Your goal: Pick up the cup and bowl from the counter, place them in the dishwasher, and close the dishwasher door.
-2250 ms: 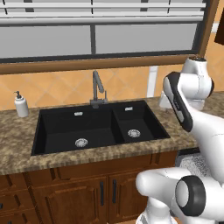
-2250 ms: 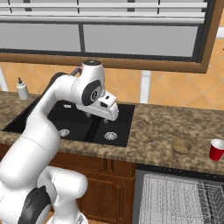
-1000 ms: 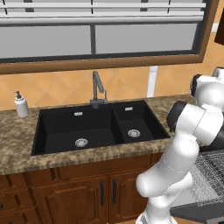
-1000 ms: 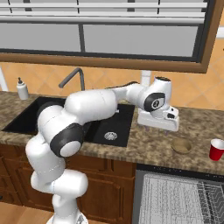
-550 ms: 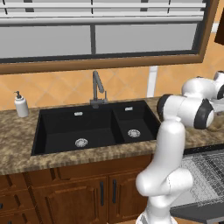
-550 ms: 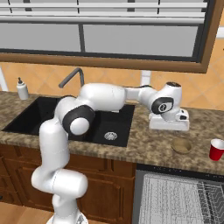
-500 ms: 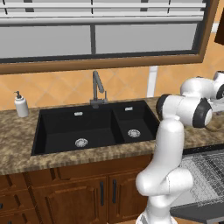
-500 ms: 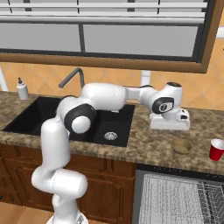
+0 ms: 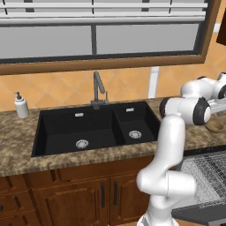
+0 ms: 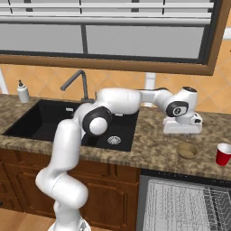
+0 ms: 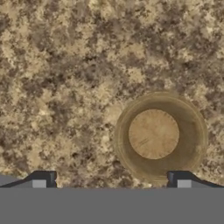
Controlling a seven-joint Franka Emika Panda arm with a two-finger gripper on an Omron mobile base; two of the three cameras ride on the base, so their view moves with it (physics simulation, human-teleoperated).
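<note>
Two dark fingertips of the gripper (image 11: 111, 180) stand wide apart, holding nothing, above the counter (image 10: 153, 146). Just in front of it, near the counter's front edge, sits the bowl (image 10: 187, 150); the cup (image 10: 223, 154) stands beyond, toward the right end.

White rounded arm (image 10: 122, 100), dark joints, white gripper (image 10: 182, 126)

A shallow tan bowl (image 10: 187, 150) sits upright on the granite counter (image 10: 153, 146), near the red cup (image 10: 223, 154).
</note>
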